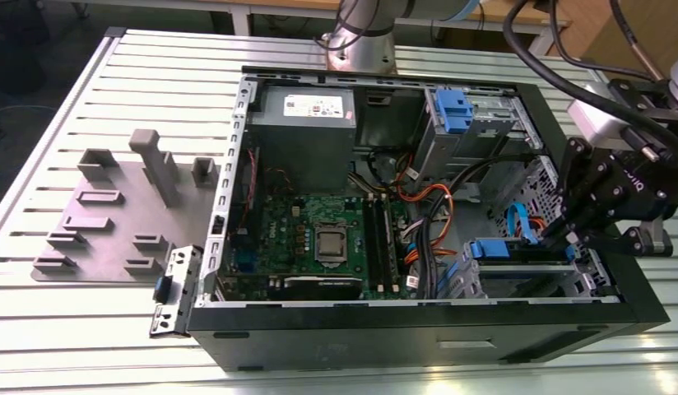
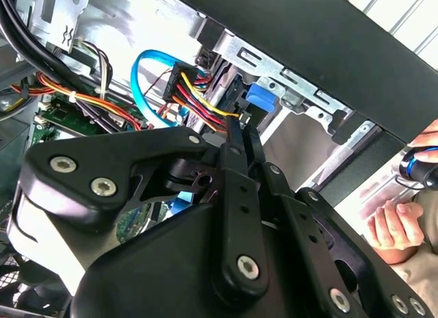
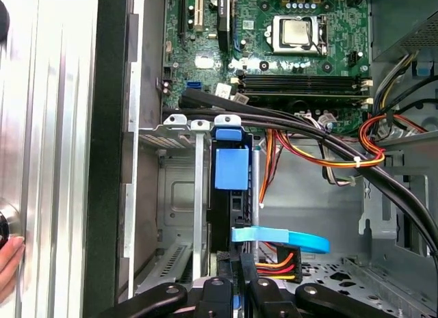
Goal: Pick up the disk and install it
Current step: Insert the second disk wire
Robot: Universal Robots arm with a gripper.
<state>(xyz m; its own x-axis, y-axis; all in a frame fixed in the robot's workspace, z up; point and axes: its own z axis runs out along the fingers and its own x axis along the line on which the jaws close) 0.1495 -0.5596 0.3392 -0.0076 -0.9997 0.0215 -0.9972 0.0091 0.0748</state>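
Not much of the silver hard drive in its blue plastic caddy frame (image 3: 231, 167) can be made out. It's seen edge-on, standing in the metal drive cage at the lower right of the exterior view, inside the open black computer case (image 1: 427, 350). Only the blue tab and a dark sliver of the side get shown, and the label isn't visible at all.

The black gripper (image 1: 559, 239) is parked right at that cage, by the case's wall on the exterior view's right. Whether the claw is clamped on the drive, just closed or slightly apart can't be told. It's cut off by the frame edge in the first wrist view, and its tip is lost against a bundle of red, yellow and black wires (image 2: 195, 99) in the second wrist view.

The exterior view is where the overall layout gets seen: the green motherboard (image 1: 317, 239) in the middle, the grey power supply box (image 1: 304, 111) at the upper centre, a second blue-handled caddy (image 1: 452, 111) beside it, and a grey fixture plate with upright blocks (image 1: 109, 214) on the slatted metal table (image 1: 53, 329) at the left.

A light blue flat data cable (image 3: 280, 237) looping just beside the drive is picked up in both wrist views. A person's hand (image 2: 393, 226) outside the case is caught in the second wrist view.
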